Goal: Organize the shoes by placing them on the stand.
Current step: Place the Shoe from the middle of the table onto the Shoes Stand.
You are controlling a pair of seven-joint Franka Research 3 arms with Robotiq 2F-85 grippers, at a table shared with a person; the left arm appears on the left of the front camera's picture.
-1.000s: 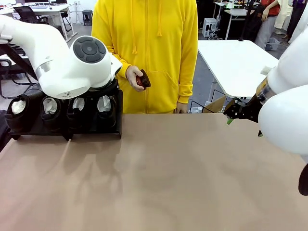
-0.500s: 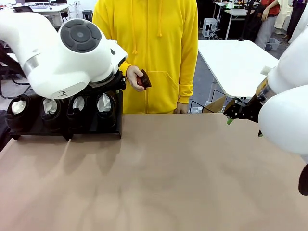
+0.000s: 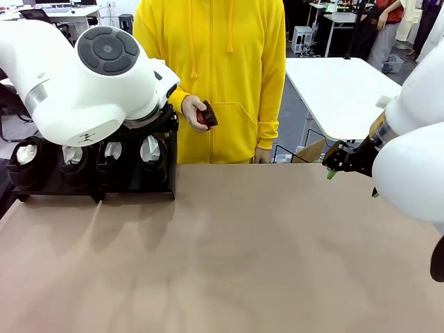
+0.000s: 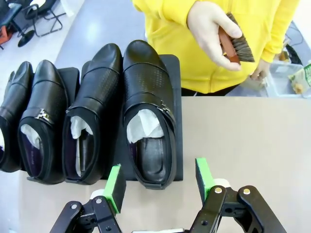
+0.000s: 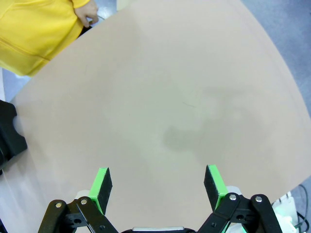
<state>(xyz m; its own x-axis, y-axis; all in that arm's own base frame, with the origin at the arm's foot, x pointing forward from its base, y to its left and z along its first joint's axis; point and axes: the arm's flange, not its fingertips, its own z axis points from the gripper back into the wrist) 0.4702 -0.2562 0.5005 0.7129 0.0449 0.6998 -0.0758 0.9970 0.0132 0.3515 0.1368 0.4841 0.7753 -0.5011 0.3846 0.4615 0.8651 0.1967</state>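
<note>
Tan table [image 3: 263, 250], four shoes [image 4: 148, 114] on stand [image 4: 177, 121], brush [image 4: 235, 43] nearby

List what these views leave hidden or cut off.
- Front view: the left arm hides the upper parts of the shoes and stand.
- Left wrist view: the leftmost shoe is cut by the frame's edge.
- Left wrist view: the person's fingers cover part of the brush.
</note>
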